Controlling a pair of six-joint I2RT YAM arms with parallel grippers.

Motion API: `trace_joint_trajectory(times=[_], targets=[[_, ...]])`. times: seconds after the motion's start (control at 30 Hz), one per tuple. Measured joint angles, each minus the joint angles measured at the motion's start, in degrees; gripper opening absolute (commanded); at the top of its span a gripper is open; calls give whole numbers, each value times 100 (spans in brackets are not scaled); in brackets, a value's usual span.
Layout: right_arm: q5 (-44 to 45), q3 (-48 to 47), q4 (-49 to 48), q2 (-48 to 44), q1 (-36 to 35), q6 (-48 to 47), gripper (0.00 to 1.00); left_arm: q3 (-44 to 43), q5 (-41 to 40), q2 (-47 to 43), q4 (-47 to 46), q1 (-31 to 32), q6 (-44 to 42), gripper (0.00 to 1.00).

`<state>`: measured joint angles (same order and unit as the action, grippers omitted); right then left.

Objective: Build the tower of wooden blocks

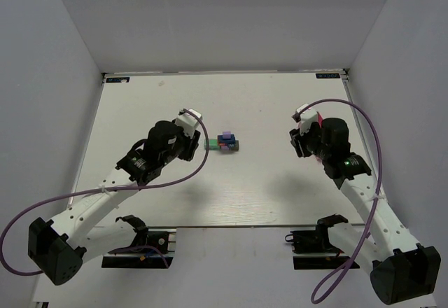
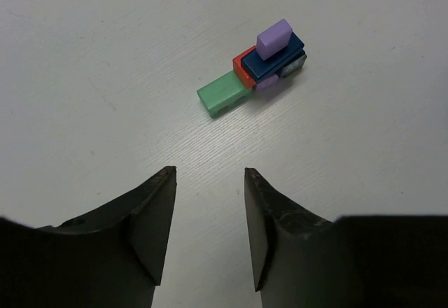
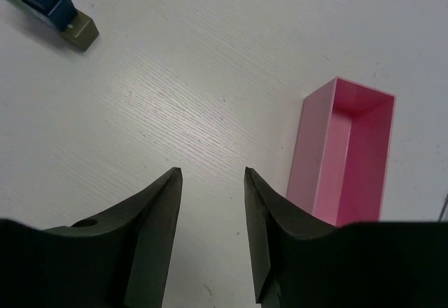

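Note:
The tower [image 1: 224, 142] stands mid-table between the two arms. In the left wrist view a green block [image 2: 224, 92] lies flat at its near end. Behind it come a red block [image 2: 242, 65], a dark blue bar [image 2: 276, 59] and a light purple block [image 2: 273, 38] on top. My left gripper [image 2: 210, 171] hovers short of the green block, its jaws apart with only table between them. My right gripper [image 3: 212, 171] is open and empty, well to the right of the tower [image 3: 49, 3], whose olive end block [image 3: 78, 31] shows at the top left.
A pink rectangular tray [image 3: 346, 154] lies just right of the right gripper's fingers, seemingly empty; from above it is mostly hidden behind the right wrist [image 1: 311, 120]. White walls enclose the table on three sides. Purple cables loop off both arms.

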<state>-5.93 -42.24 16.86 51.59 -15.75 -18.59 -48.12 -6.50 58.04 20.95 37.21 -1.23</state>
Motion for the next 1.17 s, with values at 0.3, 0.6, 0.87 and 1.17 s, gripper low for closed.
trace_joint_trajectory(times=[0.3, 0.6, 0.87, 1.17], targets=[[-304, 90, 4, -66, -2, -201, 90, 142, -125, -118, 24, 0, -208, 100], [-282, 90, -33, -66, -2, -192, 90, 160, -356, -116, 87, 0, -138, 100], [-284, 116, -157, -291, -7, 85, 90, 162, 0, -409, 125, 0, -310, 100], [-321, 192, -295, -518, -9, 116, 90, 162, 166, -570, 90, 0, -396, 100]])
